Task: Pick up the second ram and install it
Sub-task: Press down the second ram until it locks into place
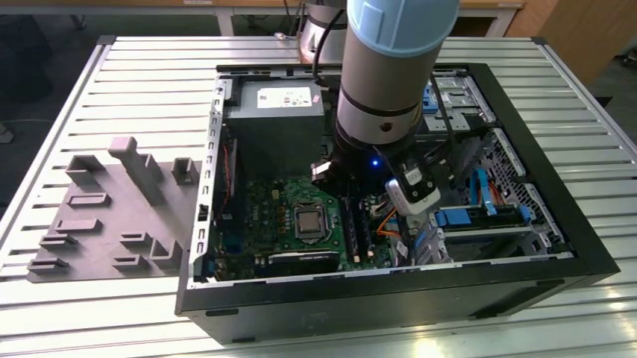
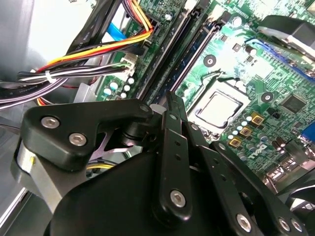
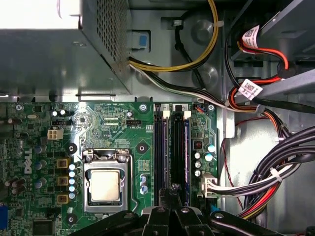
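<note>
Beside the CPU socket (image 3: pixel 105 183), two dark-blue sticks sit in the memory slots (image 3: pixel 172 152); the second ram (image 3: pixel 186 150) is the farther one (probably already seated). Over it, the gripper (image 3: pixel 173 191) is pressed together, empty. Judgement: installation's final press; what remains calls for confirming latches.

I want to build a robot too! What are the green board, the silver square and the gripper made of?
Green board: looks like glossy lacquered circuit board with tiny metal parts.
Silver square: probably brushed metal, dull shine.
Gripper: seems matte black metal or hard plastic, with shiny screws.
</note>
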`<state>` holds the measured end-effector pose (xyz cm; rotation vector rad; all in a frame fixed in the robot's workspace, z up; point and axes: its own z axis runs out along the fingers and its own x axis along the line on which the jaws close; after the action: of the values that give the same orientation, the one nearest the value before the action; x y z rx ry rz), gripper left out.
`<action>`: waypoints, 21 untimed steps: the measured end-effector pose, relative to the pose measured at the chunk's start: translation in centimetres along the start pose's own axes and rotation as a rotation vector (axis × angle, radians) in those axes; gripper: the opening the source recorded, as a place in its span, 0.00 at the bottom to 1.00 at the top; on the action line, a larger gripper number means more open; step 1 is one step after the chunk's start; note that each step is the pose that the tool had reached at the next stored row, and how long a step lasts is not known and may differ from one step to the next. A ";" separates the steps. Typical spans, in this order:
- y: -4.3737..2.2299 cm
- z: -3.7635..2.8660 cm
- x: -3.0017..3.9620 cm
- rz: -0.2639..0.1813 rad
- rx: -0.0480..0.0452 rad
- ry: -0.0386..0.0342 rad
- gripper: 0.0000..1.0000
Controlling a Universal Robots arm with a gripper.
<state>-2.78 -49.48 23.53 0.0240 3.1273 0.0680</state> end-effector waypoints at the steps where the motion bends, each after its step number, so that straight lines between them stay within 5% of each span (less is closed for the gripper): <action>1: -0.04 0.00 0.00 0.000 0.0000 0.0000 0.11; 21: -0.71 -0.03 0.00 0.000 0.0001 0.0000 0.11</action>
<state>-2.79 -50.19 23.53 0.0241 3.1273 0.0679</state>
